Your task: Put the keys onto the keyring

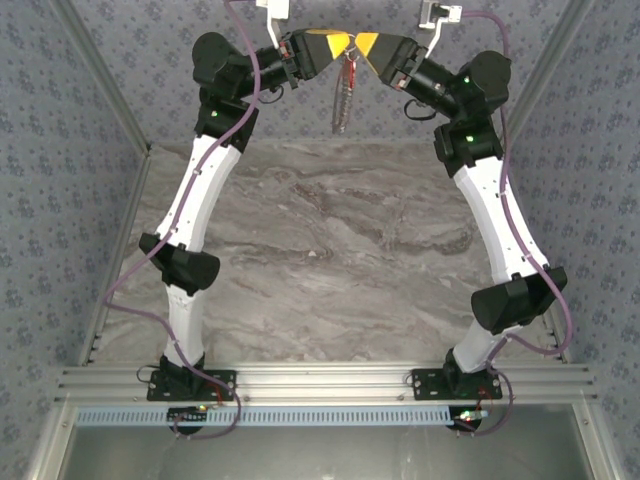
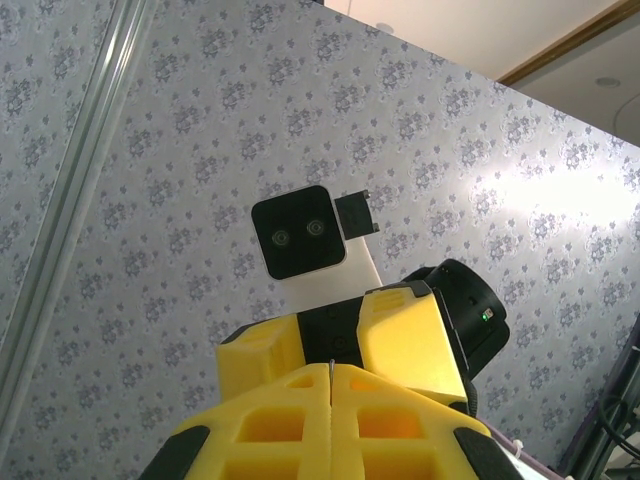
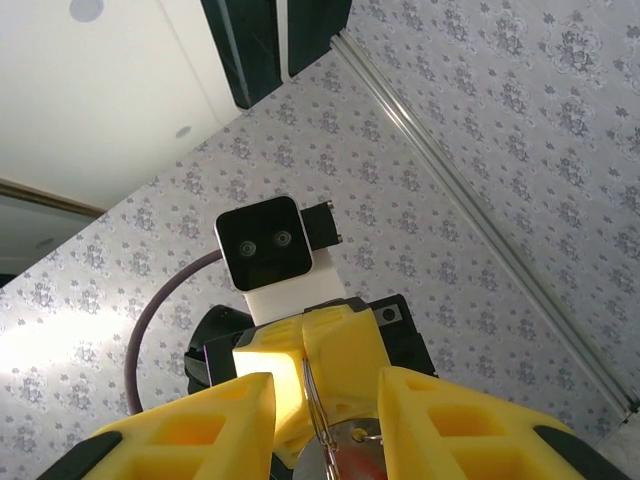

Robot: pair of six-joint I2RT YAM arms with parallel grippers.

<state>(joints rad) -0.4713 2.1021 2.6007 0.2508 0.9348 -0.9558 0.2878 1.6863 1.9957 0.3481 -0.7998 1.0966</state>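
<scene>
Over table's point(image 1: 320, 200) far edge, we're pinching keyring point(image 1: 344, 100) in left gripper point(image 1: 336, 43), steadying it for right gripper point(image 1: 366, 44), jaws apart.

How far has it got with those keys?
Done: keyring and red key are lifted off the table. In hand: left gripper shut on the dangling keyring, right gripper open around its wire near the key. Remaining: whether the key is threaded I cannot tell.

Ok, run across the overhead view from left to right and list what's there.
left arm → left gripper → right gripper → right arm. The keyring hangs below where the two tips meet, so it is left unplaced.
</scene>
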